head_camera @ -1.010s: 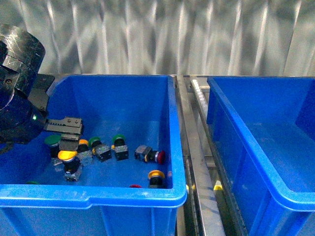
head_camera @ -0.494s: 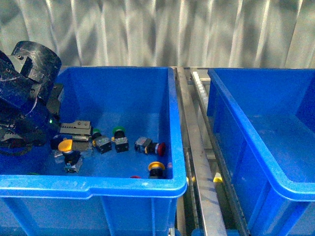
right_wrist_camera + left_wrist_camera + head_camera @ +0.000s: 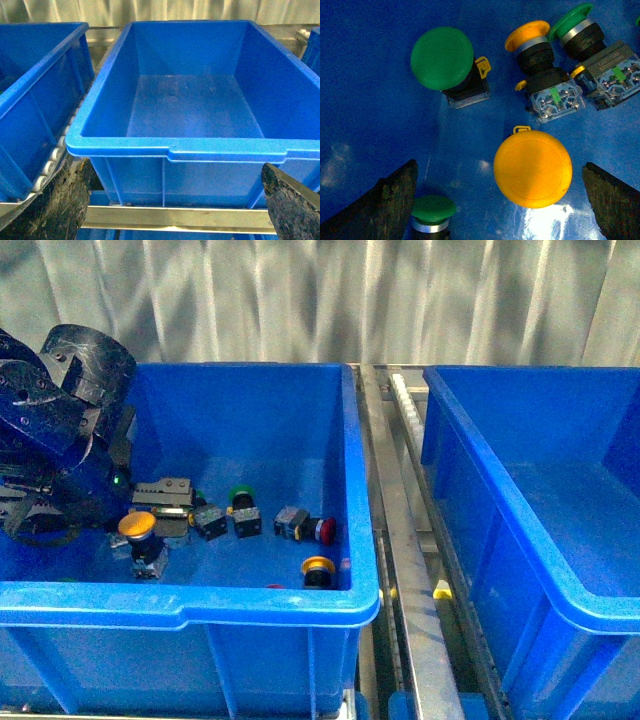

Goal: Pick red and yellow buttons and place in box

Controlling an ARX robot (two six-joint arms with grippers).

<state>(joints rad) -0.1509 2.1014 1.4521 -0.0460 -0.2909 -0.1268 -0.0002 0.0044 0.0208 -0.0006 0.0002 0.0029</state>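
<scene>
Inside the deep bright-blue plastic source bin (image 3: pixel 350 490), the left gripper (image 3: pixel 500 200) had pushed further along the floor than half a second earlier. The bin's left wall crowded the arm, while the floor towards the red-capped button (image 3: pixel 322 530) lay open. The gripper's jaws stood wide apart and held nothing, with the yellow domed push-button (image 3: pixel 532 167) between them, beside green-capped buttons (image 3: pixel 442 59). The right gripper (image 3: pixel 172 200) gaped, holding nothing, before the blue plastic box (image 3: pixel 170 147).

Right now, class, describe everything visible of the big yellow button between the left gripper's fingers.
The yellow button has a smooth, glossy, domed cap, seemingly plastic, hiding its body from above; a small yellow tab shows at its edge. It stands cap up in the left blue bin, between the open fingers of the left gripper, touching neither.
</scene>
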